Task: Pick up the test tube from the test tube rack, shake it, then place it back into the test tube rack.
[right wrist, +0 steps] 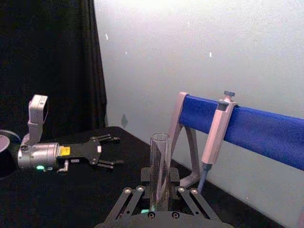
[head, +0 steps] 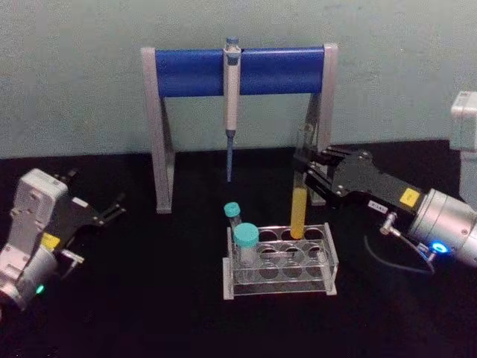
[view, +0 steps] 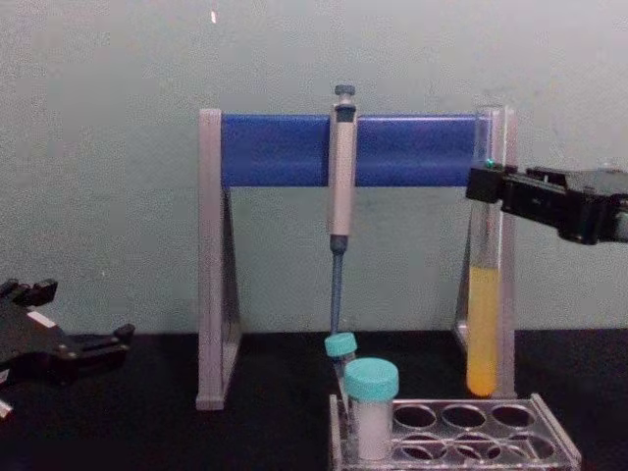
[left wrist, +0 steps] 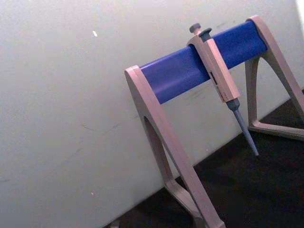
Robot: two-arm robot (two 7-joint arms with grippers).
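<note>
Test tube (head: pixel 299 212) upright in right gripper (head: pixel 302 174)

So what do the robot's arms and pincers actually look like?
Both end in silver-grey wrists with black, slim-fingered pincers, each bearing a yellow sticker. The left pincer has a boxy wrist with a green light; the right pincer has a round wrist with a blue glowing ring and a thin grey cable looping beneath.
</note>
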